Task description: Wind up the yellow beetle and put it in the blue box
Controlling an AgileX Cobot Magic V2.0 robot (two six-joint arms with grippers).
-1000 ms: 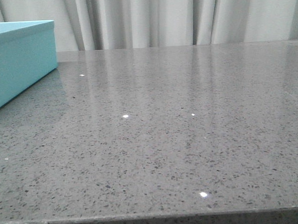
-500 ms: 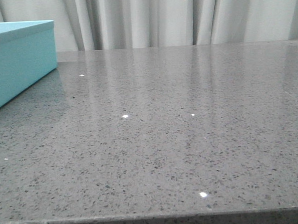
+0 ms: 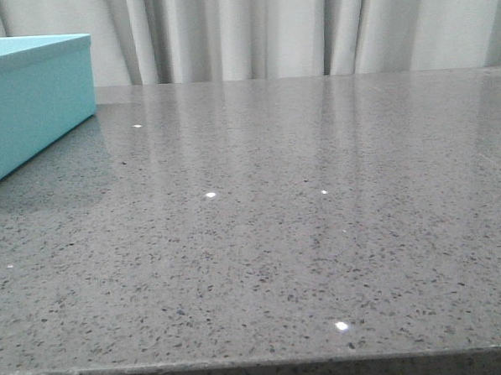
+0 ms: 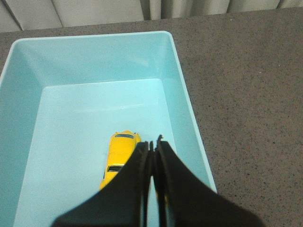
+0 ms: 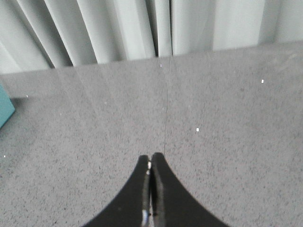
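Speckled grey desk (image 3: 303,235) before pale curtains (image 3: 251,32); glossy yellow beetle (image 4: 120,156) lies inside the blue box (image 4: 28,94). Both the left pincer (image 4: 152,144) and right pincer (image 5: 150,161) are closed, empty.

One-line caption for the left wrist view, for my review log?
Left gripper, fingers together and empty, above the open blue box; the yellow beetle rests on its floor.

- Front cam: low, near table (image 3: 305,260) edge, faces forward to the curtain (image 3: 309,25); box (image 3: 28,107) side at far left.
- Left wrist cam: above the box (image 4: 184,109), looks steeply down inside.
- Right wrist cam: above bare table (image 5: 227,142), angled toward the curtain (image 5: 118,28).
- Shared: box, table, curtain.
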